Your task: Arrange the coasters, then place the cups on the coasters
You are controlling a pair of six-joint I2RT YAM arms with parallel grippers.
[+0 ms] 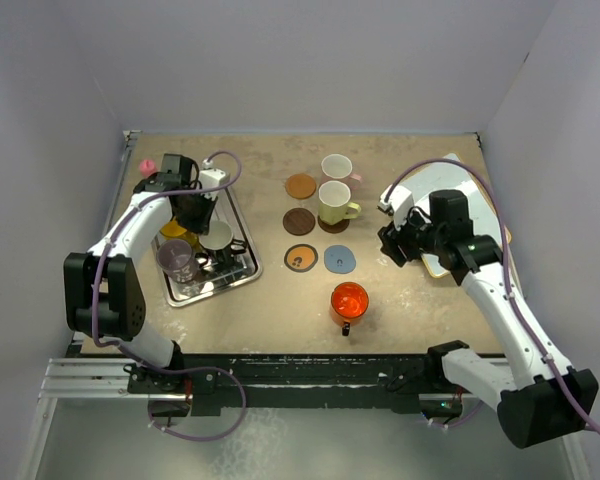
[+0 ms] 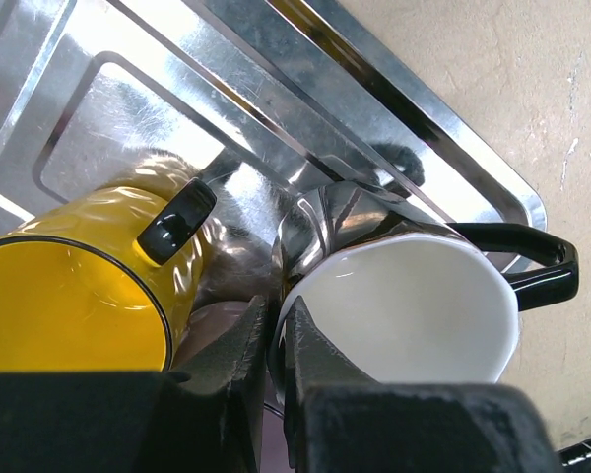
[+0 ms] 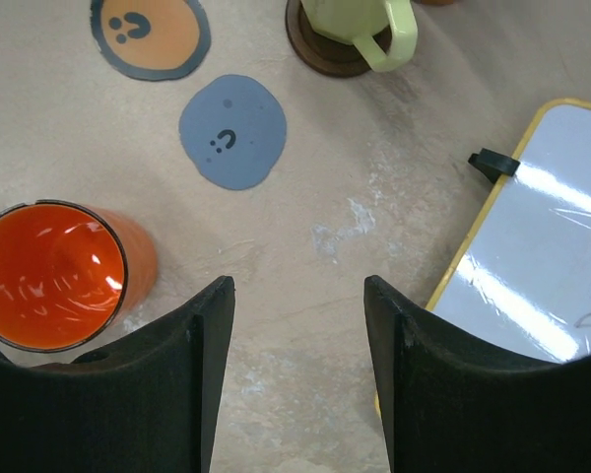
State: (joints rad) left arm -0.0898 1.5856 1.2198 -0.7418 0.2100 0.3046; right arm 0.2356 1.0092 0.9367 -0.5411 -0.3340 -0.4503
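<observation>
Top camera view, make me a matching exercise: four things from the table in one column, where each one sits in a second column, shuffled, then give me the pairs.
Things
1. red-orange mug
2. pale green mug
3. black mug with white inside
4. grey-blue coaster

Places
A. in the metal tray
B. flat on the table, nothing on it, beside the orange smiley coaster
C. on a dark brown coaster
D. on bare table, no coaster under it, nearest the front edge

Pairs: 1-D, 2-C, 3-A, 4-B
</observation>
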